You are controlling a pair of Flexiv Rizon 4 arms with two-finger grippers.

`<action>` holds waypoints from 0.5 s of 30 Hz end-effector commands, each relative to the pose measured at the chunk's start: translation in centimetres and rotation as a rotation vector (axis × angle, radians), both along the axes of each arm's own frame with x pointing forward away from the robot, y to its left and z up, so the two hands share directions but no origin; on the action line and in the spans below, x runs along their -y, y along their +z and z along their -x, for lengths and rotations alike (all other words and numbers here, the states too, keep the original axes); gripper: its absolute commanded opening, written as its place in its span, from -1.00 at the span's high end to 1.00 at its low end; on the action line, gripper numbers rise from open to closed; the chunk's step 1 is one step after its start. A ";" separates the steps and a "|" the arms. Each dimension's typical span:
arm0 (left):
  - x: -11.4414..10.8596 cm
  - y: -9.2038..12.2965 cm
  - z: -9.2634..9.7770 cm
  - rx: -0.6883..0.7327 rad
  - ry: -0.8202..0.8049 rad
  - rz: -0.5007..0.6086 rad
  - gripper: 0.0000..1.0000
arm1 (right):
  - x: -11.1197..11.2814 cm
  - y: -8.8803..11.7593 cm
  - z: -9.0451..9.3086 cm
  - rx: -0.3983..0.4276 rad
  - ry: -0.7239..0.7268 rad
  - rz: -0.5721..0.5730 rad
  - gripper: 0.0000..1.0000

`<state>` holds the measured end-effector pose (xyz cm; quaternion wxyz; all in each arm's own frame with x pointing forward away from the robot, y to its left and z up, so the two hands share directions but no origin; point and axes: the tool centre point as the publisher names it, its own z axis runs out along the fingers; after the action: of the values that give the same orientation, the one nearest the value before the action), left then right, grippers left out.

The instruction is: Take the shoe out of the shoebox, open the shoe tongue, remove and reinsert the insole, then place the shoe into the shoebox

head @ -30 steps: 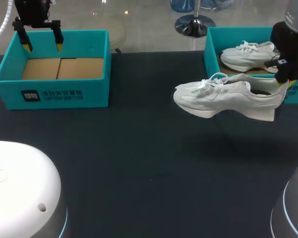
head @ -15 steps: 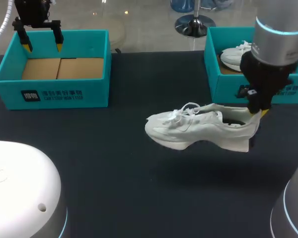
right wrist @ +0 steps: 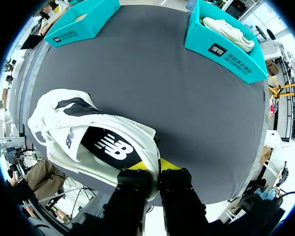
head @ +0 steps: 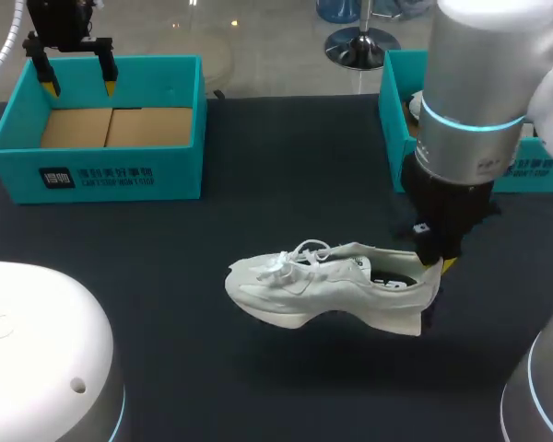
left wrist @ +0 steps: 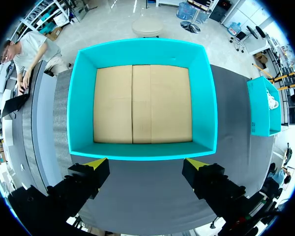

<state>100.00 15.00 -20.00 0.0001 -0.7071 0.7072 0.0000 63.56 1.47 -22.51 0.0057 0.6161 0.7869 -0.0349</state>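
Shoe point(head: 332, 290) out of shoebox point(head: 394, 129) at 2 o'clock, right gripper point(head: 438, 267) pinching its heel over bench point(head: 258, 387) centre. Left gripper point(head: 76, 81) wide, 10 o'clock. Tongue point(head: 350, 250), insole point(right wrist: 108, 147), return undone.

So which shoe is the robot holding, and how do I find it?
Look at the dark table, near its middle. The white shoe there is pinched at the heel by the jaws of the right arm. The other white shoe lies in a blue box.

The right arm point(head: 475, 92) hides most of the right shoebox point(head: 398, 138).
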 end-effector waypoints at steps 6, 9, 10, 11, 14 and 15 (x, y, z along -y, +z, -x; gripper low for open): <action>0.0 0.0 0.0 0.000 0.000 0.000 -1.00 | -1.0 -0.1 -0.9 -0.021 -0.001 0.017 1.00; 0.0 0.0 0.0 0.000 0.000 0.000 -1.00 | -1.0 -0.1 -0.9 -0.021 -0.001 0.017 1.00; 0.0 0.0 0.0 0.000 0.000 0.000 -1.00 | -1.0 -0.1 -0.9 -0.021 -0.001 0.017 1.00; 0.0 0.0 0.0 0.000 0.000 0.000 -1.00 | -1.0 -0.1 -0.9 -0.021 -0.001 0.017 1.00; 0.0 0.0 0.0 0.000 0.000 0.000 -1.00 | -1.1 -0.2 -1.1 -0.021 0.000 0.017 1.00; 0.0 0.0 0.0 0.000 0.000 0.000 -1.00 | -1.2 -0.1 -1.3 -0.021 0.002 0.018 1.00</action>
<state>100.00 14.99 -20.00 0.0000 -0.7070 0.7072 0.0000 64.31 2.27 -22.60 0.0050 0.6157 0.7867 -0.0445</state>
